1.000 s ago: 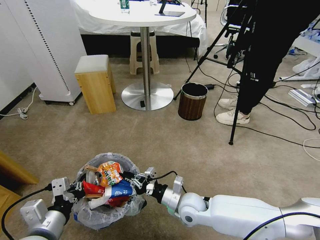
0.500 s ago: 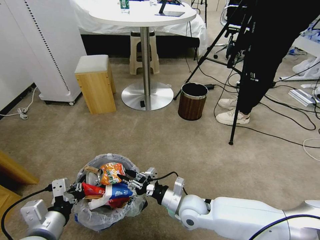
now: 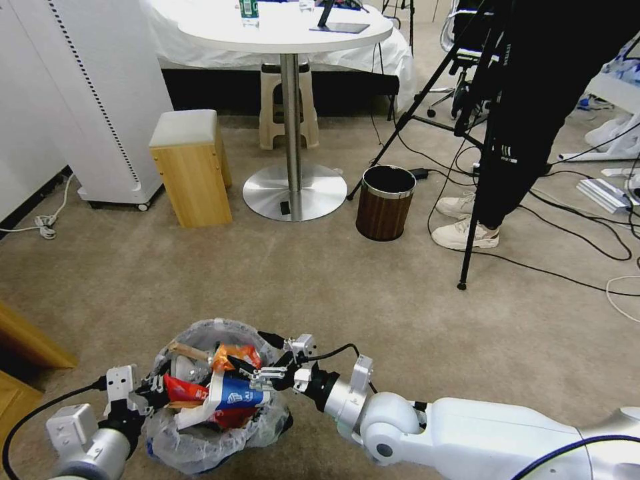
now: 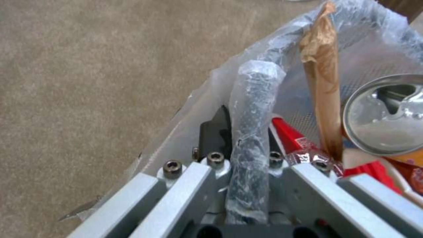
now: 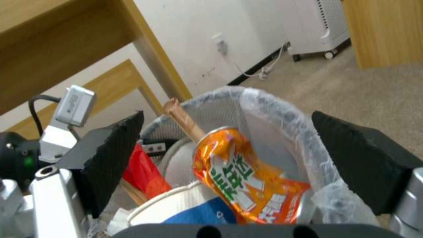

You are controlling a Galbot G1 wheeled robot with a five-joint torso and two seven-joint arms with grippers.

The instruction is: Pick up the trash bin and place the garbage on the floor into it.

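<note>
The floor (image 3: 320,293), a beige-tan short-pile carpet, is carrying a brown wood-grain bin (image 3: 385,203). The round table's metal base (image 3: 294,191) is standing just left of that bin. A wooden stool (image 3: 190,167) is sitting farther left. Black cables (image 3: 567,230) are trailing to the bin's right.

I see the trash bin (image 3: 200,433) lined with a crinkly translucent white bag over dark mesh. Inside it, an orange drink can carries green and white lettering, beside a red packet (image 3: 183,389), a blue-and-white paper cup (image 3: 233,393) and a brown wooden stick (image 4: 324,82). The floor (image 3: 347,287) is plain beige-tan carpet. My right gripper (image 5: 229,162) has black pads on silver metal; my left gripper (image 4: 244,138) is grey metal with dark fingers.
</note>
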